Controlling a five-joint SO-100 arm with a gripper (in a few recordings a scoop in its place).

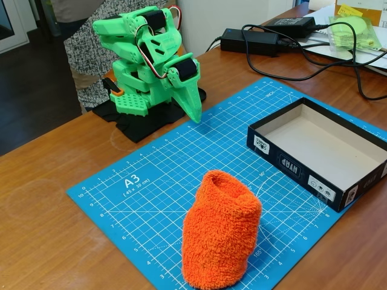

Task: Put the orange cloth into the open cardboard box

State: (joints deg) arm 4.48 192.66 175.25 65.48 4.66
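- wooden table (48,223), brown
- blue gridded mat (151,181) flat on it
- black arm base (145,124) at mat's far-left edge
- black power adapters (251,41), cables, far side

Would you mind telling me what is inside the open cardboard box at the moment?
The open cardboard box shows only its plain pale floor, nothing on it. Its near walls hide a strip of floor along them. The orange cloth lies outside, on the blue mat.

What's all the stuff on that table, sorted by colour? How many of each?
Orange: 1, the orange cloth
Blue: 1, the gridded mat
Black: 3, the open cardboard box and two power adapters
Green: 2, the robot arm and a pale green bagged item
Total: 7
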